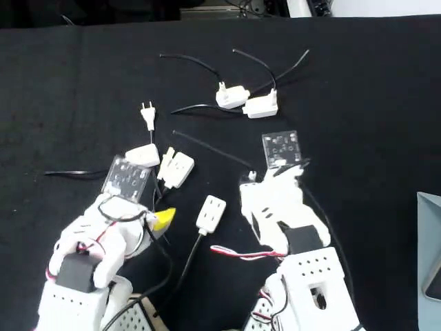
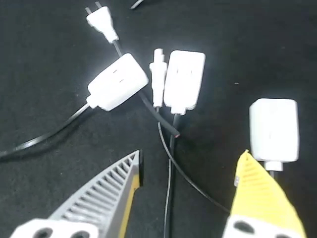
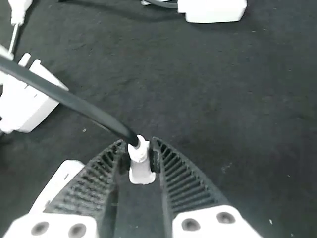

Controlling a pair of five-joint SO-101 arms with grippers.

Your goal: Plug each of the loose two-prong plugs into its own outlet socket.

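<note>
The black table (image 1: 83, 62) carried everything. The right gripper (image 3: 137, 147) was clenched on a white plug (image 3: 139, 171), its fingers pressed against either side. The black cord (image 3: 74, 104) ran from this plug away from the arm. In the high view the held plug sat near mid-table, just ahead of the right arm.

The left gripper (image 2: 189, 157) stood released and gripped nothing, its grey finger (image 2: 106, 193) and yellow finger (image 2: 260, 198) spread wide above the table.

Just off the yellow fingertip lay the near socket (image 2: 274, 129), flat, between the two arms. Further out lay the middle socket (image 2: 184, 79), with a slim plug (image 2: 158, 74) lying just beside its long edge, not inserted. Next to those the tilted socket (image 2: 118, 82) rested across a cord. Just beyond it was the loose plug (image 2: 101, 20), prongs pointing away, apart from every socket.

At the table's far side the far block (image 1: 262, 106) and the second block (image 1: 232, 96) lay touching. Whether they were joined could not be told.
</note>
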